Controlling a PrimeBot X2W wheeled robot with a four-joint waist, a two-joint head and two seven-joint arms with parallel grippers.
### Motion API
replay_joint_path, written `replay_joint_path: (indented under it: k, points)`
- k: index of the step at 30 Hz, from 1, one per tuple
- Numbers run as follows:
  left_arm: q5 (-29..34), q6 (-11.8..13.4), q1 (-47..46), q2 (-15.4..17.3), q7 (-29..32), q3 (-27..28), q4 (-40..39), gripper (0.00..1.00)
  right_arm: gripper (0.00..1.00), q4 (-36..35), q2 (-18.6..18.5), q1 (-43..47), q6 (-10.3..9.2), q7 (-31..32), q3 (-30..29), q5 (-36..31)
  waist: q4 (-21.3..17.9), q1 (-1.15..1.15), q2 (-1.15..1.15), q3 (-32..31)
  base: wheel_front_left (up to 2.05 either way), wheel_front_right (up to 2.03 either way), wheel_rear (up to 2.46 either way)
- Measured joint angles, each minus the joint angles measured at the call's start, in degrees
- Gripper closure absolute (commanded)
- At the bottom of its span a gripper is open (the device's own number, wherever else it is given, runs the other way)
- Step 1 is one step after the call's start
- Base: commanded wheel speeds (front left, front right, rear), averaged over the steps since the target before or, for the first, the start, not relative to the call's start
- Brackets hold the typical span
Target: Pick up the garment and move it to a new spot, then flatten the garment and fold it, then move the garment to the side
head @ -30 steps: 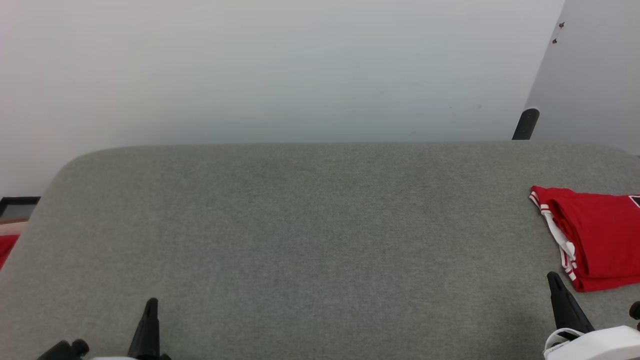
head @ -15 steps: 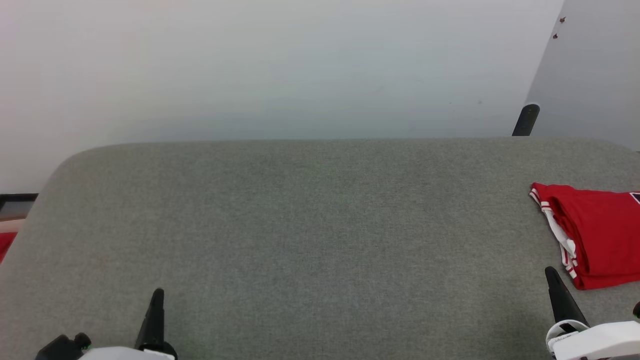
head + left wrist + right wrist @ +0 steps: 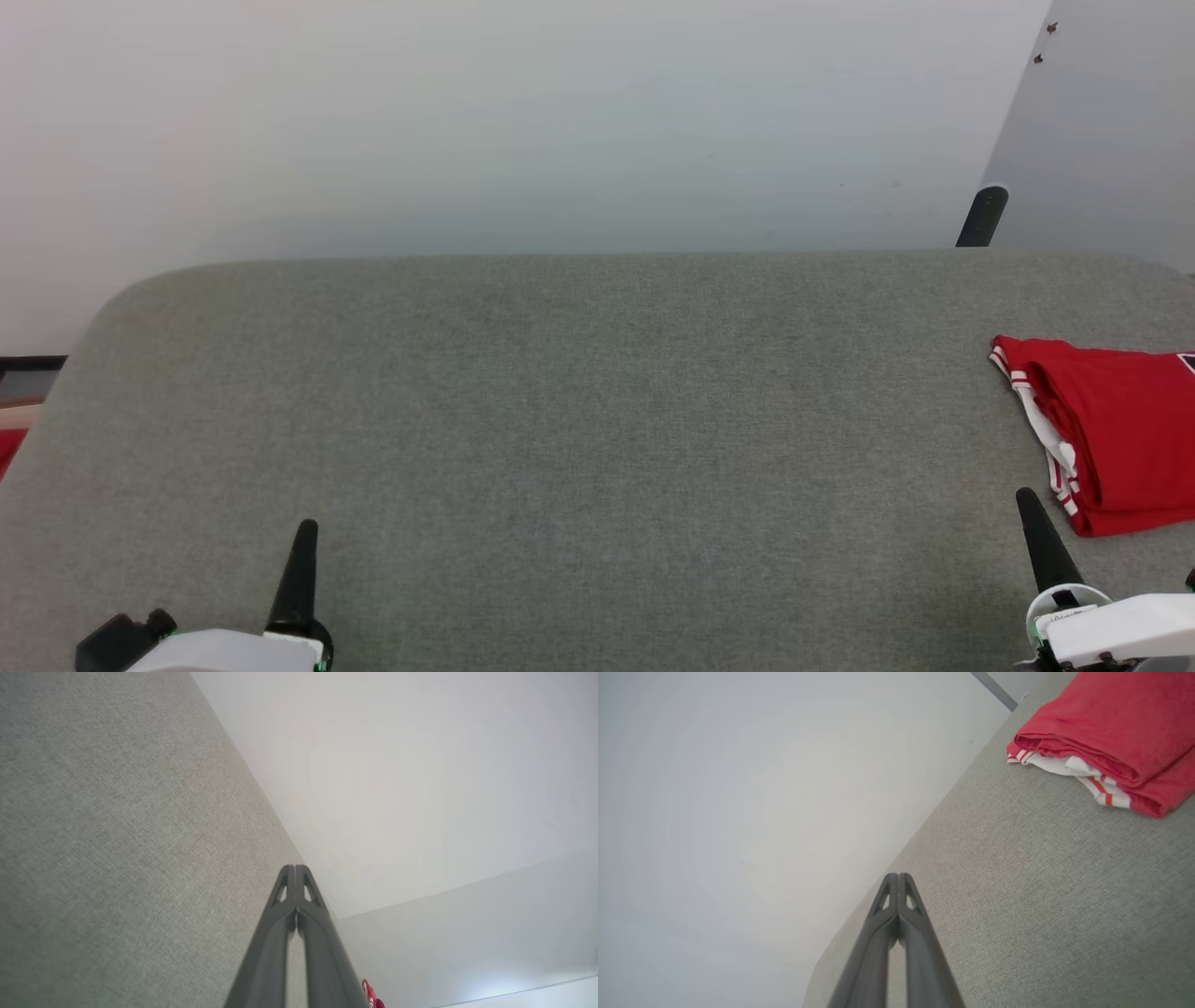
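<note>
Now, at the far left edge of the head view, a sliver of red (image 3: 7, 455) shows below the tabletop (image 3: 597, 401); what it is cannot be told. Low at the left, the left gripper (image 3: 305, 529) points up over the grey fabric, its fingers (image 3: 268, 956) pressed together with nothing between them. Low at the right, the right gripper (image 3: 1026, 497) points the same way, its fingers likewise closed tight on nothing, the tip near the garment (image 3: 1120, 429) but apart from it. The garment lies folded on the tabletop's right side, cut by the frame edge, white sleeve and striped trim peeking out along its left edge. Beyond the far edge, a black post (image 3: 982, 217) stands before the pale wall (image 3: 523, 121).
</note>
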Motion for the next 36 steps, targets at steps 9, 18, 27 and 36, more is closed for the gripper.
replay_joint_path:
  k: [9, 18, 27, 36]
  points:
    - [-4.19, 0.00, -0.94, -0.56, 1.35, 0.14, 0.04, 1.00, 1.00, 0.41, 0.67, -0.83, 0.00, 0.93, -0.41, 4.94, -0.08, 0.00, 0.00, 0.40, 0.00, 0.00, 0.00]
    - [-7.69, 0.00, -1.63, -1.07, 2.37, 0.24, 0.08, 1.00, 1.00, 0.68, 1.07, -1.37, 0.00, 1.63, -0.70, 9.65, -0.15, 0.00, 0.00, 0.75, 0.00, 0.00, 0.00]
    - [-11.93, -0.01, -2.50, -1.68, 3.60, 0.37, 0.14, 1.00, 1.00, 1.03, 1.60, -2.03, -0.02, 2.36, -0.99, 14.61, -0.23, 0.00, 0.00, 1.20, 0.00, 0.00, 0.00]
    - [-15.19, -0.01, -3.43, -2.08, 4.79, 0.47, 0.16, 1.00, 1.00, 1.33, 2.08, -2.68, -0.03, 3.08, -1.31, 18.76, -0.31, 0.00, 0.00, 1.59, 0.00, 0.00, 0.00]
